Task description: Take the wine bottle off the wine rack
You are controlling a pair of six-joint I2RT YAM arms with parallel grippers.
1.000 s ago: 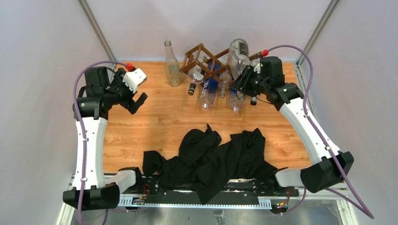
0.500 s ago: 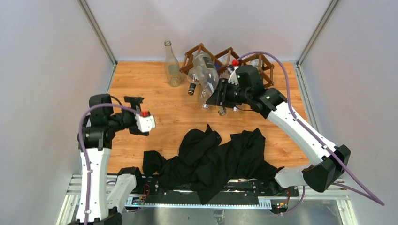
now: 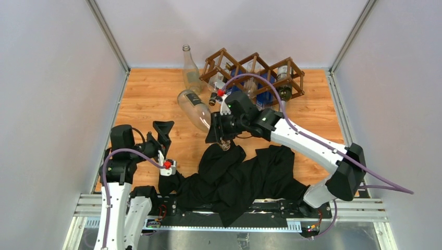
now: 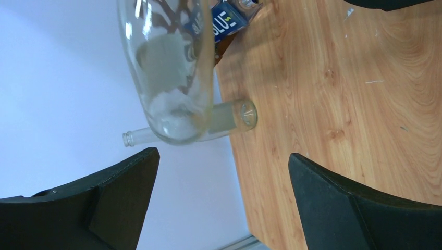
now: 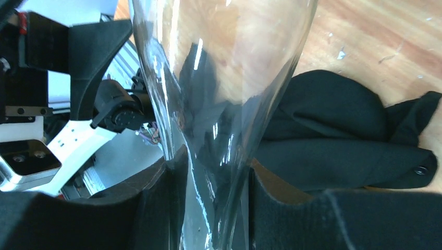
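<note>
The dark brown lattice wine rack (image 3: 256, 66) stands at the back of the table with bottles in its cells. My right gripper (image 3: 217, 131) is shut on the neck of a clear empty wine bottle (image 3: 193, 107) and holds it clear of the rack, tilted, left of and nearer than the rack, above the wooden table. In the right wrist view the fingers (image 5: 156, 203) clamp the glass neck (image 5: 219, 104). My left gripper (image 3: 158, 134) is open and empty at the near left. Its view shows the held bottle's base (image 4: 167, 67) ahead of the open fingers (image 4: 120, 192).
A second clear bottle (image 3: 191, 73) stands upright left of the rack and shows in the left wrist view (image 4: 229, 117). A blue-labelled bottle (image 3: 266, 96) lies in the rack. A black cloth (image 3: 234, 172) is heaped along the near edge, under the right gripper (image 5: 339, 135).
My right arm has swung the clear bottle away from the rack, leftward and nearer. My left arm has pulled back toward the near left edge, its gripper still open.
</note>
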